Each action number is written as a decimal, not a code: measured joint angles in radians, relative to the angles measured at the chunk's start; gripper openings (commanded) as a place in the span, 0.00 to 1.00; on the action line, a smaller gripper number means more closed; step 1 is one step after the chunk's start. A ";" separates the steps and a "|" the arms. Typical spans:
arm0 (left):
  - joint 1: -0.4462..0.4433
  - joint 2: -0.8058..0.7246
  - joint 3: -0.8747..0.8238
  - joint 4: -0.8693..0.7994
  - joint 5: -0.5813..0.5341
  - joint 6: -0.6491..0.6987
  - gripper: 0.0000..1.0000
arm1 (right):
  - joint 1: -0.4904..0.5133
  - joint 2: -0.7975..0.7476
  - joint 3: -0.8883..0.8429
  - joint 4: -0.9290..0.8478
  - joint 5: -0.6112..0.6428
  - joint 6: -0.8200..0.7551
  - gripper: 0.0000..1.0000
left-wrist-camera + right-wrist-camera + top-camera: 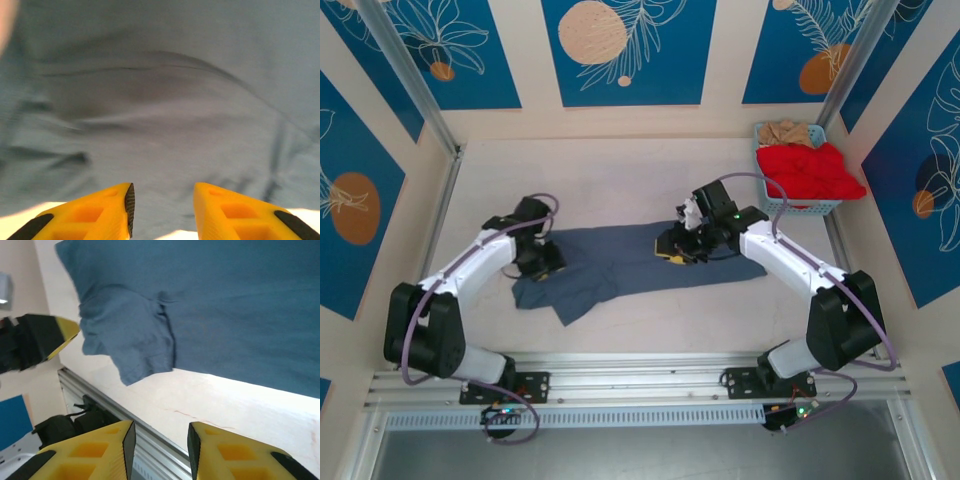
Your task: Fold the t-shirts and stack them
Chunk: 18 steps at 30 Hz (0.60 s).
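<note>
Top external view puts the slate-blue t-shirt (620, 268) rumpled across the middle of the table (620, 170), between my 2 arms. My left gripper (542, 258) sits low at the shirt's left end, and my right gripper (678, 245) is above the shirt, right of the middle. From my left wrist, my 2 yellow fingers (107, 210) stand apart with nothing between them, and blurred, creased blue cloth lies just ahead. From my right wrist, the fingers are likewise spread with nothing in them. Bare tabletop shows in the gap, and the shirt's edge and 1 sleeve (130, 345) lie beyond, well apart from the tips. At the far right corner, the light-blue basket (798, 207) holds a red t-shirt (810, 170) heaped over its rim, with a beige t-shirt (788, 132) behind it.
</note>
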 measured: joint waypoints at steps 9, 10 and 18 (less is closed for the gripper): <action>0.153 0.045 -0.052 0.027 -0.027 0.218 0.33 | 0.050 0.024 0.029 0.056 -0.056 0.001 0.36; 0.154 0.053 -0.053 0.037 -0.027 0.228 0.33 | 0.051 0.025 0.031 0.056 -0.056 0.001 0.36; 0.156 0.105 -0.064 0.114 -0.017 0.268 0.29 | 0.051 0.031 0.042 0.056 -0.056 0.001 0.36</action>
